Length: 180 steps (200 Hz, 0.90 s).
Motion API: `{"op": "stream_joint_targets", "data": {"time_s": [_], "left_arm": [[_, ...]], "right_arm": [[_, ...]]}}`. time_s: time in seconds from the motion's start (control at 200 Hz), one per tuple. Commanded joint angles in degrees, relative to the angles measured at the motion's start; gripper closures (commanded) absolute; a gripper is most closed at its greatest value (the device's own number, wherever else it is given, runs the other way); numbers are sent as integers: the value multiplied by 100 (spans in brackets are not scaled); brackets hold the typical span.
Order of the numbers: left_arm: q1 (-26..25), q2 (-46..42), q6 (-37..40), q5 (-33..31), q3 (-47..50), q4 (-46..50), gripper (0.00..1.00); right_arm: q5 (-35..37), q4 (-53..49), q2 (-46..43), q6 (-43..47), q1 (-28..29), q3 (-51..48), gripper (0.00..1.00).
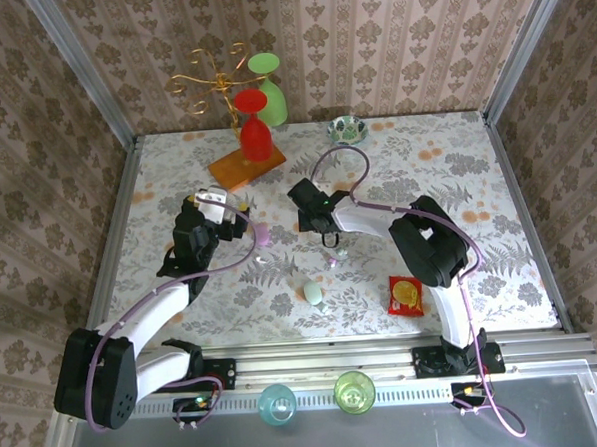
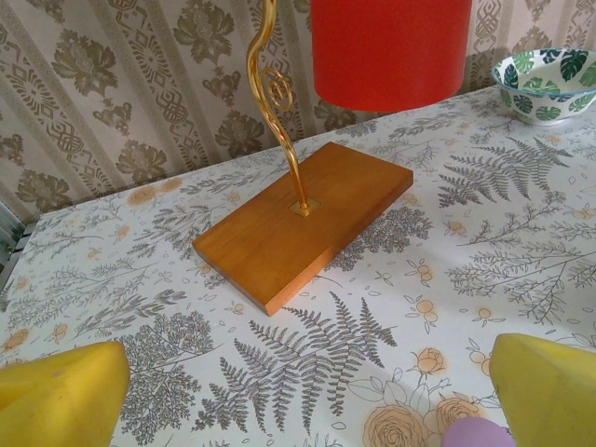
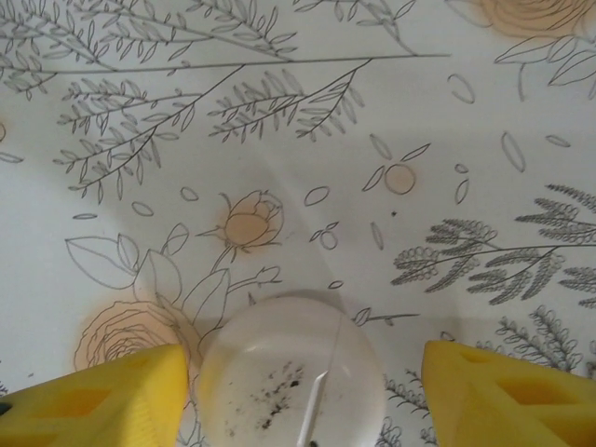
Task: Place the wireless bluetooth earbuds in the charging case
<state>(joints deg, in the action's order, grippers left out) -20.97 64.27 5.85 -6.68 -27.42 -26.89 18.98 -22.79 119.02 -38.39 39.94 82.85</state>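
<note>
The table (image 2: pixel 112 270) has a smooth, matt printed covering. The stand's base (image 2: pixel 303 219) is orange-brown wood, smooth with a low sheen, and its curled rod (image 2: pixel 270 84) is shiny gold metal. The red cup (image 2: pixel 391 47) looks like matt plastic, the bowl (image 2: pixel 549 84) like glossy glazed ceramic. The 2 sets of jaws are matt yellow plastic. The small round piece (image 3: pixel 291 372) is smooth, cloudy, translucent plastic flecked with dark specks. The snack packet (image 1: pixel 405 295) is glossy red film.
</note>
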Motion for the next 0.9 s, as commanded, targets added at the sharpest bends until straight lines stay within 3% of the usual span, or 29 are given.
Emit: {"op": "stream_joint_targets", "data": {"time_s": [0.0, 0.21, 0.405, 0.54, 0.75, 0.895], "left_arm": [[-37, 70, 121, -21, -167, 36, 0], [-36, 164, 117, -9, -202, -30, 0], [-34, 179, 83, 44, -150, -71, 0], [-36, 165, 66, 85, -141, -63, 0], [-32, 247, -32, 544, -353, 318, 0], [-30, 490, -401, 1107, -873, 1149, 0]], "right_arm": [[177, -415, 171, -174, 82, 246, 33], [113, -528, 260, -110, 84, 319, 40], [36, -491, 262, -7, 75, 236, 55], [-173, -225, 181, 314, 6, 89, 56], [-1389, 890, -314, 1987, -243, -594, 61], [-2323, 1274, -833, 3558, -403, -1108, 60]]}}
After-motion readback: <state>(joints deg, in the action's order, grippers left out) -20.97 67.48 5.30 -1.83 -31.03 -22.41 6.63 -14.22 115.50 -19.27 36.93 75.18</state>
